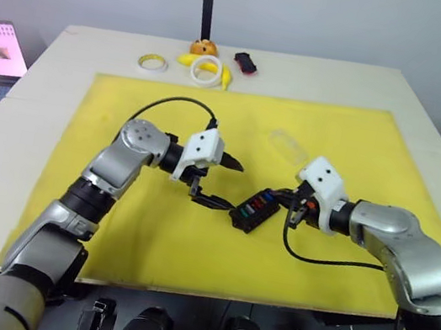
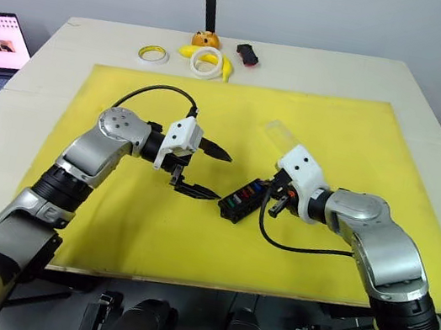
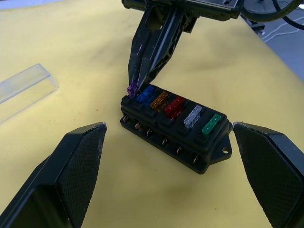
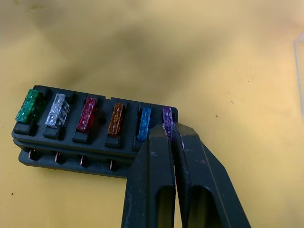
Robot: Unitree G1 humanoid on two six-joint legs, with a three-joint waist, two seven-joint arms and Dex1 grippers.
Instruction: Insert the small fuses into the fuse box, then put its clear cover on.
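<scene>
Fuses fill one row of the black fuse box point(image 3: 176, 134), which lies on the yellow mat point(image 1: 148, 238) covering most of the bench point(image 1: 41, 65), about midway between the two arms. From one end of the row to the other they run green point(image 3: 211, 125), grey point(image 3: 192, 116), red point(image 3: 174, 107), orange point(image 3: 159, 99), blue point(image 3: 146, 94) and purple point(image 3: 132, 89). The first five sit down in their slots. The purple fuse is at the end slot, and the right hand point(image 4: 172, 129) is clenched on it, its two black fingers pressed together with the purple top showing just between their tips. The right wrist view shows the same row from the other side, with the purple piece at the corner of the box nearest the fingers.

The left hand point(image 1: 219, 184) is released, its fingers spread wide on either side of the box without touching it; one fingertip lies low near the box's near end, the other points out above the mat.

The clear cover point(image 1: 286, 148) lies flat on the mat beyond the box, apart from it, on the right arm's side. At the far edge of the bench, off the mat, are two tape rings point(image 1: 206, 68), a banana, a small orange object and a small black and red toy car point(image 1: 245, 63).
</scene>
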